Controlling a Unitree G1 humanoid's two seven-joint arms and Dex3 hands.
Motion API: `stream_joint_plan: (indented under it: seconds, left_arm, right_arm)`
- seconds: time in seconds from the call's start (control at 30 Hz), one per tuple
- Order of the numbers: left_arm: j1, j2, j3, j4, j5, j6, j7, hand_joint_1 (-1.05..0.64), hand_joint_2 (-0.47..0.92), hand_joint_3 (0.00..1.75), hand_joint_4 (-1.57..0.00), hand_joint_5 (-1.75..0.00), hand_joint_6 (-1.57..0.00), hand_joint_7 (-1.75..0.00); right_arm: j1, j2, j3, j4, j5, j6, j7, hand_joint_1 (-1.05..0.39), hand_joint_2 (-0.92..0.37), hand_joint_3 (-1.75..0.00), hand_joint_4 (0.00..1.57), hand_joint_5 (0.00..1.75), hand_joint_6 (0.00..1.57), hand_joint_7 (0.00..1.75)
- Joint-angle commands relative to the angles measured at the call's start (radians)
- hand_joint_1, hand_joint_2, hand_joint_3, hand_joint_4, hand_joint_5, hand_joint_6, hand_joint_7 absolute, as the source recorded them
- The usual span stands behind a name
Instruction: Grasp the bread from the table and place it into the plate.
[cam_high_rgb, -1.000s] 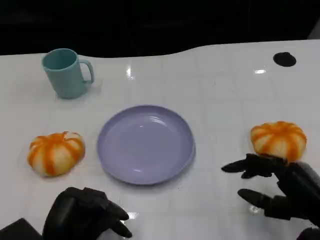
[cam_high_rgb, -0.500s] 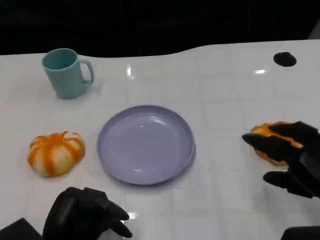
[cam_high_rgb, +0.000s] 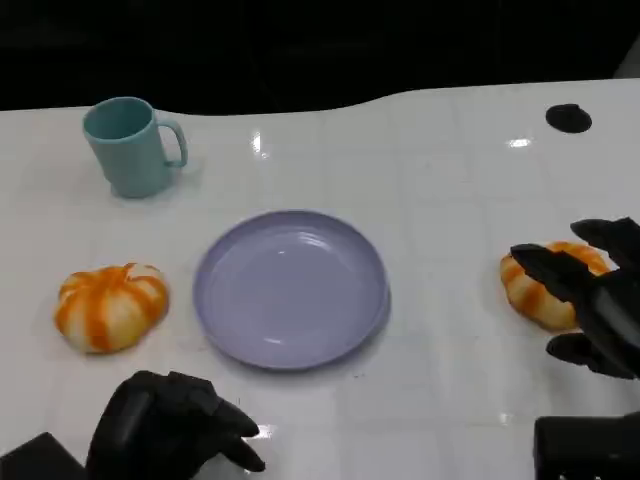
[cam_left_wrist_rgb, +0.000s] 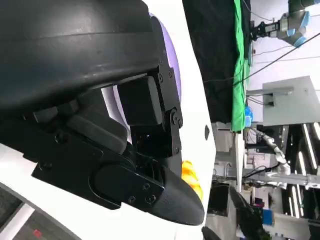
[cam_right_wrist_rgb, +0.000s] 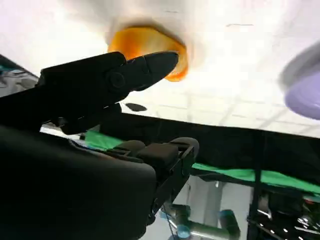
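Right hand (cam_high_rgb: 590, 295) near table (cam_high_rgb: 450, 200) right edge, fingers spread over right bread (cam_high_rgb: 540, 290); hand open, not closed on it. Bare white surface between that bread and purple plate (cam_high_rgb: 290, 288). Left hand (cam_high_rgb: 170, 430) curled, holding nothing, at near edge. Second bread (cam_high_rgb: 110, 305) left of plate; teal mug (cam_high_rgb: 130, 145) far left; black spot (cam_high_rgb: 568, 118) far right.

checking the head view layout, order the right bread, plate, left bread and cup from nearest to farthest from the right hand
From the right hand, head view:
1. Right bread, directly under the fingers, at the table's right.
2. Plate, at the centre.
3. Left bread, left of the plate.
4. Cup, far left corner; not much farther than the left bread.
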Motion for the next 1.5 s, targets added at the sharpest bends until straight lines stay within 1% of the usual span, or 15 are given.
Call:
stream_joint_plan:
  seconds: [0.03,0.37,0.67,0.9,0.97,1.07,1.1,1.13,1.2,1.27,1.3,1.37,1.4,1.43,1.5]
  left_arm:
    - [-0.001,0.013,0.007,0.008,-0.008,-0.004,-0.003,-1.05,0.89,0.0,-1.54,-0.48,-1.57,-0.24]
    - [0.003,0.013,0.007,0.004,-0.013,-0.004,-0.007,-1.05,0.89,0.0,-1.54,-0.48,-1.57,-0.24]
    - [0.012,0.013,0.005,-0.008,-0.01,0.004,0.0,-1.05,0.88,0.0,-1.54,-0.48,-1.57,-0.25]
    - [0.014,0.014,0.005,-0.01,-0.009,0.002,0.0,-1.05,0.89,0.0,-1.54,-0.48,-1.57,-0.26]
    - [0.014,0.014,0.006,-0.009,-0.012,0.002,-0.003,-1.05,0.88,0.0,-1.54,-0.48,-1.57,-0.26]
    - [0.015,0.014,0.006,-0.012,-0.013,0.01,-0.002,-1.05,0.88,0.0,-1.54,-0.48,-1.57,-0.26]
    - [0.015,0.014,0.006,-0.014,-0.014,0.012,-0.002,-1.05,0.88,0.0,-1.54,-0.48,-1.57,-0.26]
    - [0.015,0.014,0.005,-0.014,-0.012,0.011,-0.001,-1.05,0.88,0.0,-1.54,-0.48,-1.57,-0.26]
    - [0.014,0.014,0.005,-0.013,-0.01,0.009,0.0,-1.05,0.89,0.0,-1.54,-0.48,-1.57,-0.26]
    - [0.014,0.013,0.005,-0.014,-0.013,0.012,-0.001,-1.05,0.88,0.0,-1.54,-0.48,-1.57,-0.26]
    - [0.014,0.013,0.005,-0.014,-0.013,0.012,-0.002,-1.05,0.88,0.0,-1.54,-0.48,-1.57,-0.26]
    - [0.014,0.012,0.005,-0.013,-0.013,0.011,-0.002,-1.05,0.88,0.0,-1.54,-0.48,-1.57,-0.26]
    - [0.013,0.012,0.005,-0.01,-0.011,0.004,-0.002,-1.05,0.89,0.0,-1.54,-0.48,-1.57,-0.26]
    - [0.012,0.012,0.006,-0.008,-0.009,0.0,-0.002,-1.05,0.89,0.0,-1.54,-0.48,-1.57,-0.26]
    - [0.013,0.012,0.006,-0.01,-0.014,0.005,-0.004,-1.05,0.89,0.0,-1.54,-0.48,-1.57,-0.25]
  right_arm:
    - [-0.062,-0.014,0.04,0.068,-0.015,0.036,0.0,-0.51,-0.83,0.0,0.05,0.54,0.41,0.02]
    - [-0.21,0.008,0.157,0.298,-0.039,0.099,-0.038,-0.4,-0.77,0.0,0.32,0.25,0.48,0.01]
    - [-0.317,0.047,0.24,0.514,-0.025,0.168,-0.072,-0.41,-0.78,0.0,0.36,0.13,0.45,0.0]
    - [-0.382,0.06,0.274,0.659,0.01,0.168,-0.128,-0.4,-0.81,-0.01,0.42,0.11,0.49,0.01]
    - [-0.395,0.063,0.276,0.688,0.036,0.155,-0.142,-0.38,-0.82,-0.01,0.54,0.12,0.56,0.03]
    - [-0.404,0.061,0.27,0.731,0.081,0.09,-0.212,-0.27,-0.85,0.0,1.02,0.12,0.85,0.05]
    - [-0.404,0.058,0.268,0.744,0.096,0.058,-0.247,-0.2,-0.81,0.0,1.21,0.18,1.01,0.08]
    - [-0.405,0.053,0.268,0.757,0.109,0.026,-0.274,-0.16,-0.79,0.0,1.28,0.24,1.09,0.07]
    - [-0.41,0.046,0.273,0.782,0.123,-0.019,-0.315,-0.12,-0.79,0.0,1.05,1.1,1.3,0.05]
    - [-0.414,0.043,0.281,0.803,0.122,-0.046,-0.366,-0.11,-0.8,0.0,0.92,1.54,1.38,0.07]
    - [-0.416,0.041,0.285,0.808,0.119,-0.057,-0.388,-0.11,-0.81,-0.01,0.87,1.66,1.43,0.09]
    - [-0.418,0.038,0.29,0.812,0.118,-0.069,-0.407,-0.1,-0.82,-0.01,0.84,1.72,1.39,0.23]
    - [-0.418,0.037,0.289,0.814,0.122,-0.08,-0.42,-0.09,-0.82,0.0,0.83,1.73,1.2,0.62]
    - [-0.419,0.038,0.289,0.817,0.123,-0.086,-0.436,-0.07,-0.81,0.0,0.83,1.73,1.1,0.81]
    - [-0.419,0.04,0.287,0.821,0.133,-0.104,-0.459,-0.05,-0.79,0.0,0.85,1.7,1.06,0.85]
